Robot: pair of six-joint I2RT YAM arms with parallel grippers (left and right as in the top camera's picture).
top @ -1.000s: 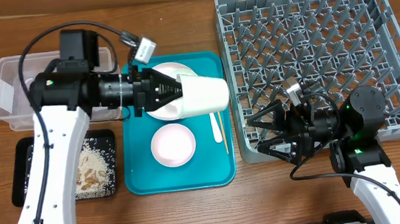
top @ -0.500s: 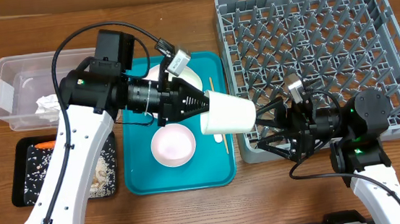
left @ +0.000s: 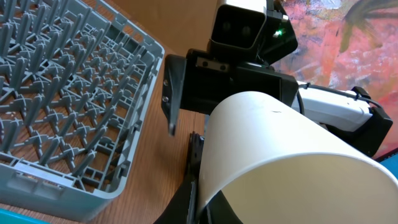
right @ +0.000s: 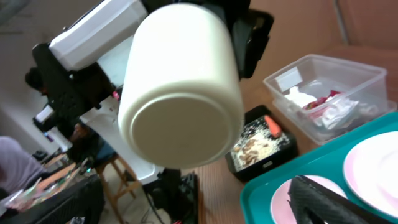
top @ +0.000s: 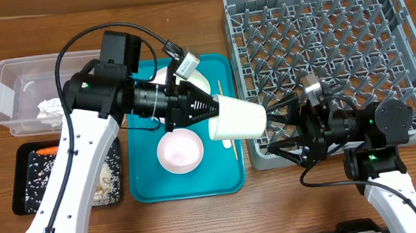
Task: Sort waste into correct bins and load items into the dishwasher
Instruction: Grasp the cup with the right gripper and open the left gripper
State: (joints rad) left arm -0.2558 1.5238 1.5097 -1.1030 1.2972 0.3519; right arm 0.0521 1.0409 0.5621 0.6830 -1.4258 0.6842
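My left gripper (top: pixel 214 114) is shut on the rim of a small white cup (top: pixel 237 119) and holds it sideways in the air, base pointing right. The rim is pinched between my left fingers (left: pixel 198 198). My right gripper (top: pixel 279 131) stands open right in front of the cup's base (right: pixel 177 130), at the front left corner of the grey dishwasher rack (top: pixel 323 53). Two dark fingers show low in the right wrist view. A pale pink bowl (top: pixel 179 151) and a white plate (top: pixel 196 80) lie on the teal tray (top: pixel 146 184).
At the far left a clear tub (top: pixel 13 92) holds crumpled white napkins (top: pixel 50 108) and a red wrapper (right: pixel 329 99). In front of it is a black tray (top: pixel 29 189) with rice scraps (top: pixel 108 178) and a carrot (top: pixel 45 151). A thin wooden stick (top: pixel 233 148) lies at the teal tray's right edge.
The left arm carried the cup to the right, from above the teal tray to just in front of the right gripper. The right gripper has risen slightly toward the cup's base.
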